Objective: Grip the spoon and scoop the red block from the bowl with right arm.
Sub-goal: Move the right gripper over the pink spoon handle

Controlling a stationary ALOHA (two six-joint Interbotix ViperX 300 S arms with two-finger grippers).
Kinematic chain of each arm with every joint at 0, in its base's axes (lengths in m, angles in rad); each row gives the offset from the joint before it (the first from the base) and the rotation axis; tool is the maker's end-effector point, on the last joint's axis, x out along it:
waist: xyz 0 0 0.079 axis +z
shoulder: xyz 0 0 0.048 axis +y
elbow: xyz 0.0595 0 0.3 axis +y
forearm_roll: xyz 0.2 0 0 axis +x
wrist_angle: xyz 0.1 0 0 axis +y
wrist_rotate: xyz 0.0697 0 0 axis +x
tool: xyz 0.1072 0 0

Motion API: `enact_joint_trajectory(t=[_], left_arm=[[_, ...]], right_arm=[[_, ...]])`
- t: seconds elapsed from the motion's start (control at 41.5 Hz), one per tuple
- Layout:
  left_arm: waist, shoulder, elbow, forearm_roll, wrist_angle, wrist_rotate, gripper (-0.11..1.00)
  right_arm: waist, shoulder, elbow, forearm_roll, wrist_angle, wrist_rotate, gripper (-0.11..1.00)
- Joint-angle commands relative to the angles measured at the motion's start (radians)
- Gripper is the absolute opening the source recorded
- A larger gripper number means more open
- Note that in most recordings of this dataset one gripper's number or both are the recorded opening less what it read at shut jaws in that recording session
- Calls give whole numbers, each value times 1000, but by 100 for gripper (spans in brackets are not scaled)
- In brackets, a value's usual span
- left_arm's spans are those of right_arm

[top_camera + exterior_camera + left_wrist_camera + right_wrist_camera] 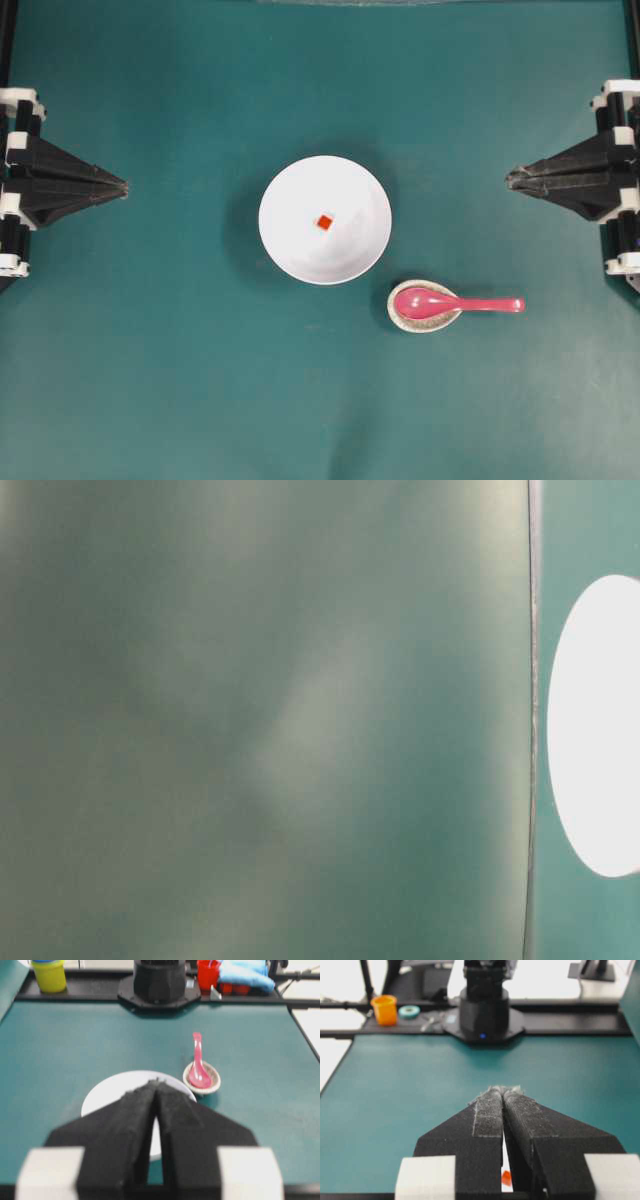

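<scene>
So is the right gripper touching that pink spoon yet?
Apart. In the overhead view the right gripper sits shut at the table's right edge, with bare green mat between it and the spoon, which rests in a small speckled dish near the bowl.

A dark teal table (150, 380) fills the scene under even light. Along its far edges stand a yellow cup (48, 975), a red cup (207, 974), a blue cloth (245, 972) and an orange cup (384, 1009).

black pointed pincers (515, 180), white fittings
</scene>
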Motion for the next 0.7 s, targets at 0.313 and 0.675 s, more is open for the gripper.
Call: enact_joint_trajectory(t=[0.313,0.675], left_arm=[[-2,6,-26,3,97,-2,0],[15,8,-26,3,97,-2,0]], right_arm=[[-2,43,-51,2,-11,-2,0],[-2,43,-51,3,-8,5,17]])
